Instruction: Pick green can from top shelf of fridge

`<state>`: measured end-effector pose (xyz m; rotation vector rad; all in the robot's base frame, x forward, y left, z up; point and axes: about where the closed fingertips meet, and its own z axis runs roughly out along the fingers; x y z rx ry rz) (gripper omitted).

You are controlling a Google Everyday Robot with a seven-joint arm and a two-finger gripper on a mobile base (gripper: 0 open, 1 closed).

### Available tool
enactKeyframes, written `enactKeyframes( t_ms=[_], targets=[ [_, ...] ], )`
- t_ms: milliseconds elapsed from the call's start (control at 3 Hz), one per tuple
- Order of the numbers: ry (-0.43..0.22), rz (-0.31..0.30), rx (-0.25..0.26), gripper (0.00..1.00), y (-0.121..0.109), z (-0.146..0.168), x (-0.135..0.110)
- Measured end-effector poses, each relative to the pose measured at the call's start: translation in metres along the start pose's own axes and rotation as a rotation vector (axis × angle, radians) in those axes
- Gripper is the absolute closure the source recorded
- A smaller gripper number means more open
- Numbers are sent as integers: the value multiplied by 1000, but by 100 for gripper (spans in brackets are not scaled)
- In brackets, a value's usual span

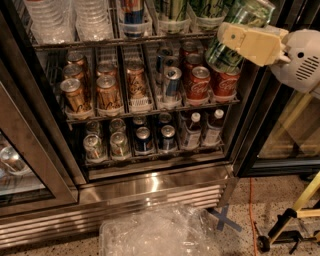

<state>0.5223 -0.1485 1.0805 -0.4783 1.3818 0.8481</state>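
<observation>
The fridge [150, 182] stands open, its steel base in front of me. My gripper [234, 41] is at the upper right, in front of the fridge's right side. Its cream fingers [250, 42] are shut on the green can [236, 30]. The can is tilted and held clear of the top shelf [125, 41], above the red cola cans [199, 82]. Two more green-printed cans [172, 10] stand in clear holders on the top shelf. The far finger is hidden behind the can.
Gold-brown cans [105, 92] fill the middle rack's left lanes. Dark cans and small bottles [190, 130] sit on the lower rack. A glass door [20, 165] stands at the left and a dark door frame [260, 125] at the right. A clear plastic bin [155, 232] lies on the floor.
</observation>
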Motion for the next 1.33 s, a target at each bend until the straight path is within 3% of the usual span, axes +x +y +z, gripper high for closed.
enactKeyframes(
  t_ms=[333, 667, 1000, 1333],
  targets=[
    [59, -3, -64, 100, 18, 0, 15],
    [76, 10, -98, 100, 26, 7, 22],
    [112, 111, -185, 100, 58, 7, 52],
    [157, 264, -296, 100, 102, -4, 89]
  ],
)
